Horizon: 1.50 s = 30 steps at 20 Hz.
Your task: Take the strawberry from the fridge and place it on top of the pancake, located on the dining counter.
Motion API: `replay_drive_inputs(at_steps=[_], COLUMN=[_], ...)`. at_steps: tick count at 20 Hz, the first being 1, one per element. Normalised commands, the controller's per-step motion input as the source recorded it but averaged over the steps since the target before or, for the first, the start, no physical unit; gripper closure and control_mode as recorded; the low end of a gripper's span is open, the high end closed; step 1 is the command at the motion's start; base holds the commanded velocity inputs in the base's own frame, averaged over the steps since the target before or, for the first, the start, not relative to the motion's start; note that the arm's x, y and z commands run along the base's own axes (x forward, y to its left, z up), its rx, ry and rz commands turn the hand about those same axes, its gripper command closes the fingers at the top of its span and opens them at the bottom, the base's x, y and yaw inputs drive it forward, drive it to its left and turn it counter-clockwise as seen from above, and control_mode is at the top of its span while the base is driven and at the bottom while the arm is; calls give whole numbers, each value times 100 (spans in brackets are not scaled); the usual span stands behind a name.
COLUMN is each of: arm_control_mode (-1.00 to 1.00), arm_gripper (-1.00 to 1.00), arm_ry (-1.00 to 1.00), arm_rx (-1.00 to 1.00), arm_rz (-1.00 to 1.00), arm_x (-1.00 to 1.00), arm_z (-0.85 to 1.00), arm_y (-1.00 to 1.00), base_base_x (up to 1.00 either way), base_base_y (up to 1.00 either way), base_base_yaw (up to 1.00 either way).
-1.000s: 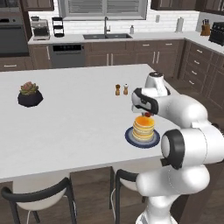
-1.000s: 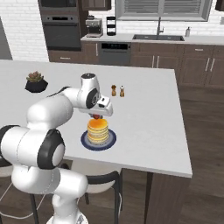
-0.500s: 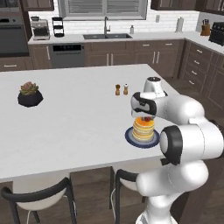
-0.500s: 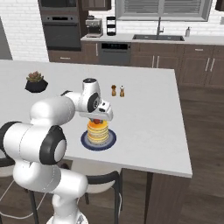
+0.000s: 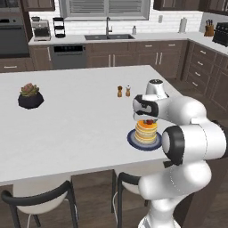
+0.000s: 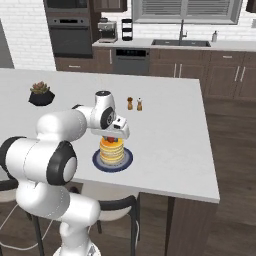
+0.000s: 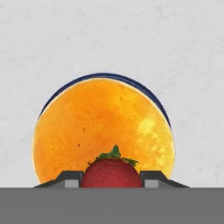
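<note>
Strawberry (image 7: 112, 173) in gripper (image 7: 112, 178) — above pancake (image 7: 103, 127)

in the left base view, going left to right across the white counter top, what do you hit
potted plant → pair of small shakers → pancake on its dark blue plate, with the strawberry in the hand just above it

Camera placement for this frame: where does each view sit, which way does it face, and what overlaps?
Left base view: behind the arm's left, facing the white island counter; arm at lower right.
Right base view: behind its right, same counter; arm at lower left.
Hand view: looks down along the claw holding a red strawberry over the tan pancake stack.
Both base views share the stack on its dark blue plate.
</note>
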Motion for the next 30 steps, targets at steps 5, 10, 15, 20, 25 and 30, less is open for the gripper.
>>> replay_drive_inputs(at_steps=[5, 10, 15, 20, 25, 30], arm_control_mode=[-100, -100, -100, -100, -100, -100], arm_gripper=[100, -100, -100, -100, -100, -100], arm_ry=[0, 0, 0, 0, 0, -8], arm_rx=[0, 0, 0, 0, -2, -3], arm_rz=[0, 0, 0, 0, 0, 0], arm_x=[0, 0, 0, 0, -1, -45], arm_z=[-14, -17, -3, 0, 34, 74], arm_y=[0, 0, 0, 0, 0, 21], base_base_x=[0, 0, 0, 0, 0, 0], base_base_y=[0, 0, 0, 0, 0, 0], base_base_yaw=[0, 0, 0, 0, 0, 0])
